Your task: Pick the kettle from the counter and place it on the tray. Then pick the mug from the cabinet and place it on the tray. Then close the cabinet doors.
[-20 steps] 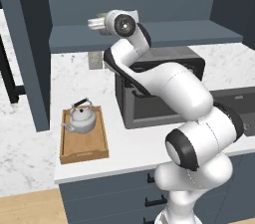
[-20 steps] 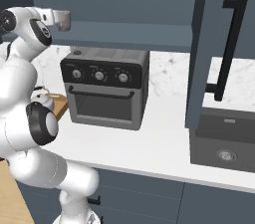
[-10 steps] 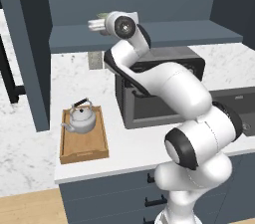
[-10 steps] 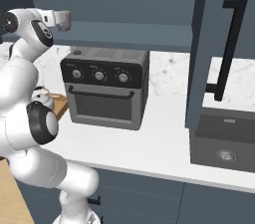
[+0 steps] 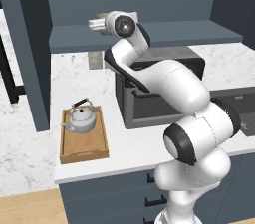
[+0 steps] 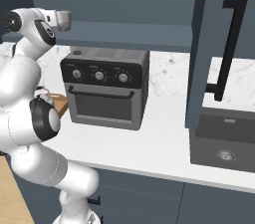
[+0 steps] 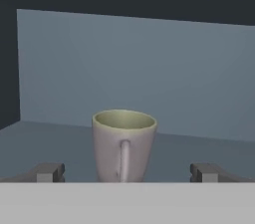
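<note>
My fingers stand fully spread and empty, flanking the small grey-beige mug upright on the slate-blue cabinet shelf, ready to close.

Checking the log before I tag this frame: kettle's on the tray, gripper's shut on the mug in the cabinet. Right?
Not quite. The kettle is on the tray, but the gripper is open, not shut on the mug. The hand view shows its fingertips standing wide apart on either side of the mug, which stands upright on the cabinet shelf, not yet gripped.
</note>
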